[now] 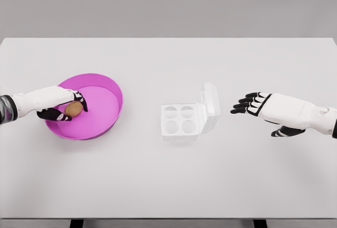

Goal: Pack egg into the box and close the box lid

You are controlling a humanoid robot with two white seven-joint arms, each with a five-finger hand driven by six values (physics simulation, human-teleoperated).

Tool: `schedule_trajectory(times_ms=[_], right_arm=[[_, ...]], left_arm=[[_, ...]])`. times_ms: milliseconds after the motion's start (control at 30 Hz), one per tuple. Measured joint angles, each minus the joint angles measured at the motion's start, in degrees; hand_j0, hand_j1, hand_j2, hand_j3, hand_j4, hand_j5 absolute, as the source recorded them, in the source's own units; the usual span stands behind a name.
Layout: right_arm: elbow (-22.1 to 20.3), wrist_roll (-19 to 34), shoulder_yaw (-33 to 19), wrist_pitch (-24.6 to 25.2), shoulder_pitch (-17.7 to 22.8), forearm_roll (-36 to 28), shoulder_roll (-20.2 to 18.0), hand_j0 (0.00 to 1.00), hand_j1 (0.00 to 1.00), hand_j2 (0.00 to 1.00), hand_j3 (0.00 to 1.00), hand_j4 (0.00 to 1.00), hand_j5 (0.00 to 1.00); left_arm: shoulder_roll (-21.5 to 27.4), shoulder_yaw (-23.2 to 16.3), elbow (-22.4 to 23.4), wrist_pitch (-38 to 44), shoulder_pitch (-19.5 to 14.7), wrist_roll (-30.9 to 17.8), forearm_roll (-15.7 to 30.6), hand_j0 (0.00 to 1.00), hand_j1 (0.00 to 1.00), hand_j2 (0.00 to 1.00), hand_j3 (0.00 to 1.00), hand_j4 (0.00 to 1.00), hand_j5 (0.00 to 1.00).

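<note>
A brown egg [73, 109] lies in the magenta round tray [108, 92] at the left of the table. My left hand [67, 107] reaches into the tray and its black fingers curl around the egg. A translucent white egg box [179, 120] with four hollow cups stands in the middle, its lid [209, 105] open and tilted up on the right side. My right hand [246, 104] hovers to the right of the box, apart from it, fingers stretched out toward the lid and holding nothing.
The white table [168, 180] spans the whole view, with its front edge near the bottom. Nothing else stands on it besides the tray and the box.
</note>
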Motion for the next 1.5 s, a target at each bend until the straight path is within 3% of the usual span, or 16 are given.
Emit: schedule_trajectory(times_ms=[533, 833, 1500], right_arm=[[0.0, 0.0, -0.1, 0.0, 0.0, 0.0, 0.0, 1.00, 1.00, 1.00, 1.00, 1.00, 1.00], [0.0, 0.0, -0.3, 0.0, 0.0, 0.0, 0.0, 1.00, 1.00, 1.00, 1.00, 1.00, 1.00], [0.0, 0.0, -0.4, 0.0, 0.0, 0.1, 0.0, 1.00, 1.00, 1.00, 1.00, 1.00, 1.00]], left_arm=[[0.0, 1.0, -1.6, -0.5, -0.2, 0.0, 0.3, 0.40, 0.40, 0.40, 0.40, 0.40, 0.40], [-0.4, 1.4, -4.7, -0.9, -0.8, 0.0, 0.3, 0.39, 0.39, 0.39, 0.39, 0.39, 0.39], [-8.1, 1.0, -9.0, -3.0, -3.0, 0.0, 0.3, 0.38, 0.38, 0.38, 0.38, 0.38, 0.38]])
